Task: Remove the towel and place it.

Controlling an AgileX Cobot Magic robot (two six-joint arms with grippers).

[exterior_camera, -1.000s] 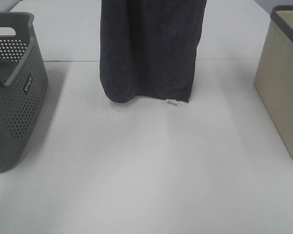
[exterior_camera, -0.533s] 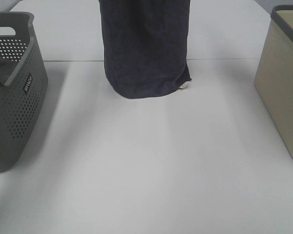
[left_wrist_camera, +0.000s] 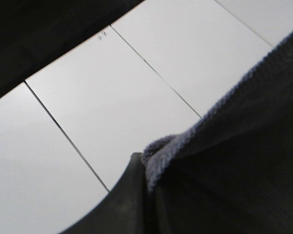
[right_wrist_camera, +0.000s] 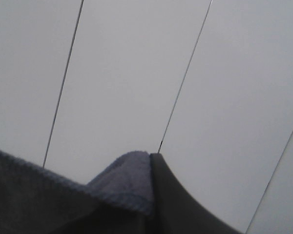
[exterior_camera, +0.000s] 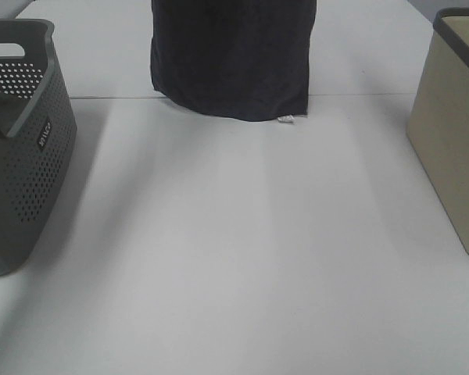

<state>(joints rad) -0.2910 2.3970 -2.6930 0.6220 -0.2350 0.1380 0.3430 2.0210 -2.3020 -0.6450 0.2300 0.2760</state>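
The dark charcoal towel [exterior_camera: 230, 58] hangs at the top middle of the exterior high view. Its lower hem, with a small white tag [exterior_camera: 285, 119], hovers near the far part of the white table [exterior_camera: 234, 258]. Both grippers are above that view's top edge. In the left wrist view my left gripper [left_wrist_camera: 147, 181] is shut on a fuzzy hemmed edge of the towel [left_wrist_camera: 234, 146]. The right wrist view shows my right gripper [right_wrist_camera: 150, 195] shut on another bunched corner of the towel [right_wrist_camera: 122, 178].
A grey perforated basket [exterior_camera: 19, 141] stands at the left edge of the table. A beige bin with a dark rim [exterior_camera: 453, 141] stands at the right edge. A seam crosses the table just behind the towel's hem.
The towel's lower edge has drawn back toward the far side of the table, swinging a little as it went. Both grips stay closed.
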